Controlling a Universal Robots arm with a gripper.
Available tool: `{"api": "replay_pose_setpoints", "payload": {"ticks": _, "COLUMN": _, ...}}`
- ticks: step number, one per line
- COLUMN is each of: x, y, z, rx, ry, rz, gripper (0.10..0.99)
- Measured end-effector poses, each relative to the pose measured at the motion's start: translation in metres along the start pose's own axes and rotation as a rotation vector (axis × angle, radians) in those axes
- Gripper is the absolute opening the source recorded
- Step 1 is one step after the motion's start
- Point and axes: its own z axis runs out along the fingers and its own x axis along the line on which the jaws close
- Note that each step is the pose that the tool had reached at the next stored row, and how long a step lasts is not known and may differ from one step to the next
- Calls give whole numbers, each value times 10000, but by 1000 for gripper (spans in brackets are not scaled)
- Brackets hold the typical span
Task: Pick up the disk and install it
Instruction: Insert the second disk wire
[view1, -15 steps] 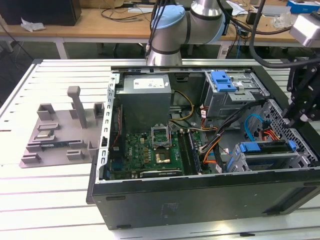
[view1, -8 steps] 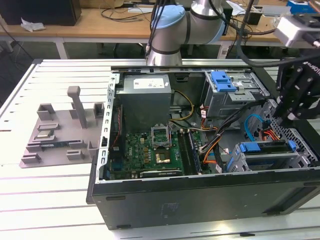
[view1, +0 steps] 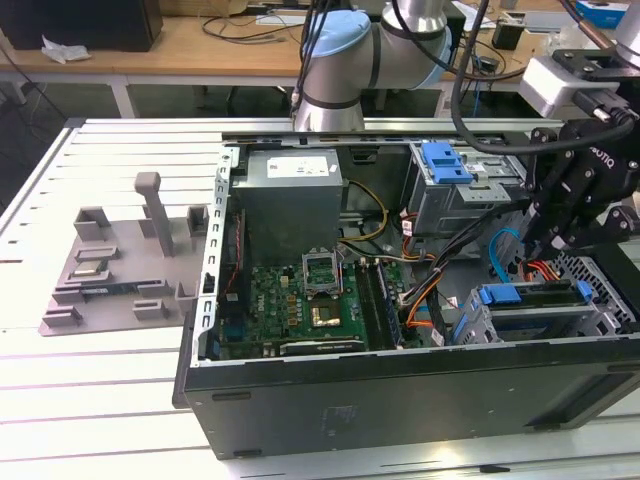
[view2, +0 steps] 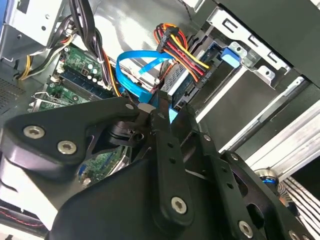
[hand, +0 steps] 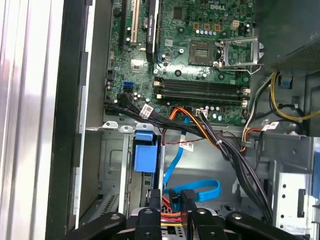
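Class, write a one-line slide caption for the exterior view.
Robot gripper hangs over the blue-framed disk in the open computer case.

Open computer case: green motherboard (hand: 200, 60) with empty CPU socket (hand: 202, 52) and open retention frame, RAM slots (hand: 200, 90) below, blue latch (hand: 145, 155) on grey drive cage (hand: 112, 165), blue ribbon cable (hand: 192, 190), gripper (hand: 170, 212) fingers close together above the red-orange-yellow wires.

Silver arm tubes, pale blue joint caps (view1: 340, 45), black cables looped alongside, matte black gripper (view2: 162, 112), silver screws in its linkages
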Motion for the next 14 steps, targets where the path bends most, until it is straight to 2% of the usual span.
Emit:
{"api": "replay_pose_setpoints", "payload": {"ticks": 5, "x": 0, "y": 0, "z": 2, "rx": 0, "ry": 0, "rz": -4, "gripper": 286}}
{"api": "replay_pose_setpoints", "payload": {"ticks": 6, "x": 0, "y": 1, "z": 3, "rx": 0, "ry": -1, "rz": -4, "gripper": 220}}
{"api": "replay_pose_setpoints", "payload": {"ticks": 7, "x": 0, "y": 1, "z": 3, "rx": 0, "ry": -1, "rz": -5, "gripper": 220}}
{"api": "replay_pose_setpoints", "payload": {"ticks": 8, "x": 0, "y": 1, "z": 3, "rx": 0, "ry": 0, "rz": -6, "gripper": 161}}
{"api": "replay_pose_setpoints", "payload": {"ticks": 12, "x": 2, "y": 1, "z": 6, "rx": -1, "ry": 4, "rz": -8, "gripper": 161}}
{"api": "replay_pose_setpoints", "payload": {"ticks": 14, "x": 43, "y": 4, "z": 10, "rx": -4, "ry": 57, "rz": -6, "gripper": 161}}
